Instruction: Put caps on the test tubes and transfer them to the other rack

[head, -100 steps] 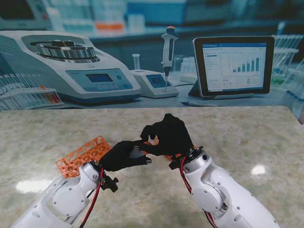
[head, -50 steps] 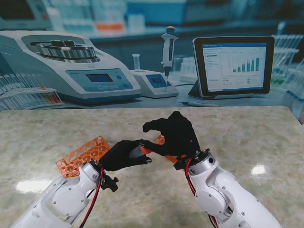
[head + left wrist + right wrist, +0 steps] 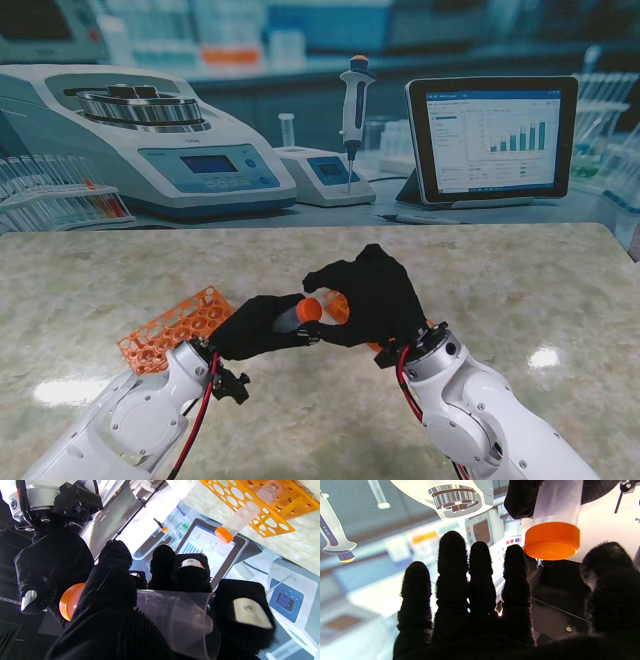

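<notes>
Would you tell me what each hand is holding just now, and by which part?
The left hand grips a capped test tube around its clear body. The right hand is open.

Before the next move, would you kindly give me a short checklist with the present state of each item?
1. Test tube gripped in the left hand: ok.
2. Orange cap sitting on the tube's mouth: ok.
3. Cap screwed fully tight: cannot tell.
4. Right hand off the cap, fingers apart: ok.
5. Orange rack has free holes: ok; it holds one capped tube.
6. That this rack is the destination: cannot tell.
</notes>
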Controlling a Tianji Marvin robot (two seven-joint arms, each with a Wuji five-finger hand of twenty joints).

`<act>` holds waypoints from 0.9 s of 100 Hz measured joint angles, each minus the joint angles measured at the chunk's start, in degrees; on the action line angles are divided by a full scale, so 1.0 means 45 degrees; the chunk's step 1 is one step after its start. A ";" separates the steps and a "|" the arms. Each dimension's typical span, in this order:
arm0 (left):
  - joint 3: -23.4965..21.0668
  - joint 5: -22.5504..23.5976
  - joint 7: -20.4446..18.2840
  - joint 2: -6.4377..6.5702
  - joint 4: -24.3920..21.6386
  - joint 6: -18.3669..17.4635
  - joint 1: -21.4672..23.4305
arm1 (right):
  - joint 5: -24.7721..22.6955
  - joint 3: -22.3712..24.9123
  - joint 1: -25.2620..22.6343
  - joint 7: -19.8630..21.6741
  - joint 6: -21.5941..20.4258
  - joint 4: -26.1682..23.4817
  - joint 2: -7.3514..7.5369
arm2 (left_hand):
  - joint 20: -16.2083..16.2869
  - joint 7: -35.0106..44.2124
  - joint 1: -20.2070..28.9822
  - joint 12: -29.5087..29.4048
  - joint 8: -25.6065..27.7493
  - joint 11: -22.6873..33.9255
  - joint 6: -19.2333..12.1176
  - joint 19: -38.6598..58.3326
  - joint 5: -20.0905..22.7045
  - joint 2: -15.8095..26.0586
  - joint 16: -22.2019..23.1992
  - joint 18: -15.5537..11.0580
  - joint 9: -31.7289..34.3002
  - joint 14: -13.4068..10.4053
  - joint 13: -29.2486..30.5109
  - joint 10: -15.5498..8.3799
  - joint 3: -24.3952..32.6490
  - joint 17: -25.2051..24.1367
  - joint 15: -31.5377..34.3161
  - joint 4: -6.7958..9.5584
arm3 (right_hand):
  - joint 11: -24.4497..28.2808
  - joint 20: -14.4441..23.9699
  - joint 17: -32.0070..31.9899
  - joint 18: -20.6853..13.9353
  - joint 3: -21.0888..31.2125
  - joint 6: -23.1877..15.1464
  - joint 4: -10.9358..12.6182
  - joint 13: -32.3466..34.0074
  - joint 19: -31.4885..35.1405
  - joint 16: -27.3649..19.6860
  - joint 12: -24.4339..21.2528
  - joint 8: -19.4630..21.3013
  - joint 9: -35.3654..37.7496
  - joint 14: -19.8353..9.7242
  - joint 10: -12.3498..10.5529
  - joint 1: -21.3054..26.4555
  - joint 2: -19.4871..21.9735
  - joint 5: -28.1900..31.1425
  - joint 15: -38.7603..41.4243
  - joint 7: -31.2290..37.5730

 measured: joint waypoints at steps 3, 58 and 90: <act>0.0000 0.0000 0.0000 0.0000 0.0000 0.0000 0.0000 | -0.0015 -0.0001 0.0000 0.0000 0.0001 0.0003 0.0002 | 0.0000 0.0000 0.0000 0.0000 0.0000 0.0000 0.0000 0.0000 0.0000 0.0000 0.0000 0.0000 0.0000 0.0000 0.0000 0.0000 0.0000 0.0000 0.0000 0.0000 | -0.0014 0.0000 0.0000 0.0000 -0.0004 0.0000 0.0000 0.0015 -0.0005 0.0000 0.0012 0.0039 0.0058 -0.0057 0.0000 0.0043 -0.0001 0.0000 0.0003 0.0084; -0.0003 0.0000 0.0000 0.0001 0.0033 0.0020 -0.0022 | 0.0185 -0.0183 0.0257 -0.0013 -0.0002 0.0259 -0.0003 | 0.0000 0.0000 0.0000 0.0000 0.0000 0.0000 0.0000 0.0000 0.0000 0.0004 0.0000 -0.0016 0.0000 0.0000 0.0000 0.0000 -0.0001 0.0000 0.0000 0.0000 | 0.1174 0.0000 0.0560 0.0001 -0.2554 -0.0354 -0.0576 0.0878 0.0112 0.0000 0.0780 -0.0928 0.1646 -0.0121 -0.0130 0.2359 -0.0613 0.0308 0.0159 0.2745; 0.0001 -0.0012 -0.0004 0.0007 0.0056 0.0024 -0.0046 | 0.0623 -0.0256 0.0382 0.0202 -0.0092 0.0318 -0.0044 | 0.0000 0.0000 0.0000 0.0000 0.0000 0.0000 0.0000 0.0000 0.0000 0.0007 0.0000 -0.0017 0.0000 0.0000 0.0000 0.0000 -0.0001 0.0000 0.0000 0.0000 | 0.1776 0.0007 0.1145 0.0002 -0.2638 -0.0350 -0.1177 0.1790 0.0543 0.0016 0.0931 -0.1595 0.2732 -0.0121 -0.0281 0.2548 -0.0614 0.0296 0.0700 0.3519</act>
